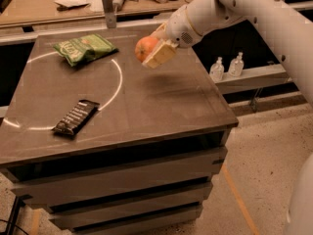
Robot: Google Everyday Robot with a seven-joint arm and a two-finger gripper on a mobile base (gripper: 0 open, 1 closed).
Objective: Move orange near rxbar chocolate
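Over table (146,106), orange (144,48) inside pincer (152,54).

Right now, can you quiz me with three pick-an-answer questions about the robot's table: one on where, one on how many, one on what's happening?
1. Where is the flat, dark-wrapped rxbar chocolate?
A. front-left of the dark table
B. back-right corner
C. on the floor

2. How many small clear bottles stand to the right of the table?
A. none
B. two
C. five

3. What is the two-finger gripper, over the table's back part, doing?
A. hanging empty
B. pushing the bar
C. holding the round orange fruit

Answers:
1 A: it lies by the white arc at front-left.
2 B: a pair stands side by side.
3 C: the orange is clamped in it, off the tabletop.
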